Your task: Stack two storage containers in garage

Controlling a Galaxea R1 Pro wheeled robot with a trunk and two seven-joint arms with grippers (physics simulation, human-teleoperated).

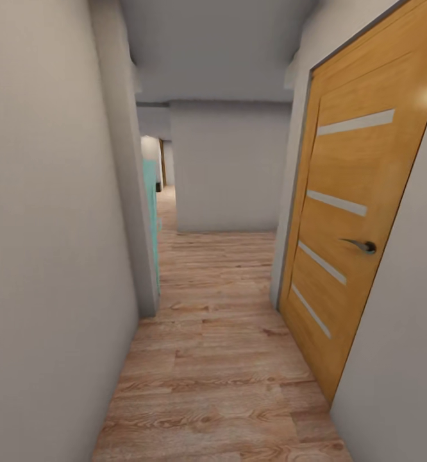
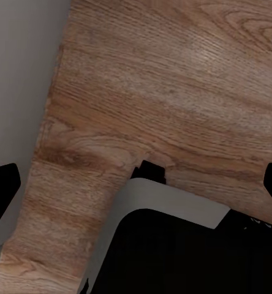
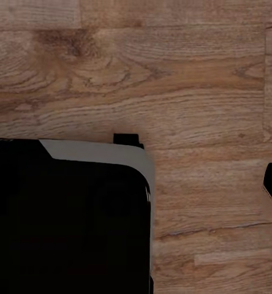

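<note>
The 2 storage containers are unhandled, I judge: hallway (image 1: 213, 359), wooden door (image 1: 348, 224) at frame right. Jaw states: cannot tell.

Narrow hallway: wood plank floor (image 1: 220, 359), pale grey walls (image 1: 47, 224). Orange wooden door (image 1: 348, 237) with metal handle (image 1: 361, 245) on right. Teal panel (image 1: 152, 212) at left opening.
</note>
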